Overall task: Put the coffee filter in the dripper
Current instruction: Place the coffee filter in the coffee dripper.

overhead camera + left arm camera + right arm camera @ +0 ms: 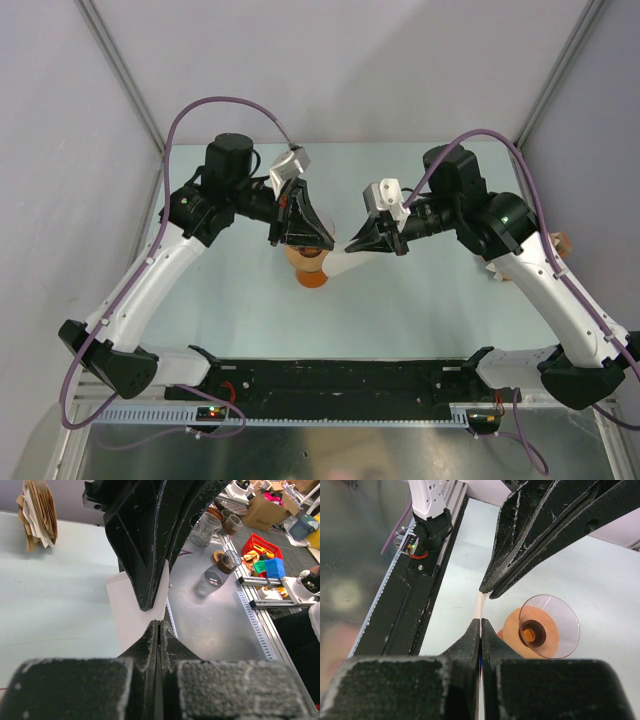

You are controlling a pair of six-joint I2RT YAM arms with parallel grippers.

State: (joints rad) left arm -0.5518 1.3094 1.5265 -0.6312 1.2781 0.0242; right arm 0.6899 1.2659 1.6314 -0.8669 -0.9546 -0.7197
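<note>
We hold the coffee filter clamped in our right hand — its flat edge just beside the dripper on the bench — while our left hand, fingers pressed together, sits at the filter's far edge.

coffee filter: we see thin white paper, matt and smooth.
dripper: a clear, glossy cone; we cannot tell plastic from glass. Its orange base looks duller.
left claw, right claw: black matt plastic, scuffed pale along the edges, with grainy pads.
desk: pale green, smooth, matt.
paper stack: tan and white paper, ragged edges.
</note>
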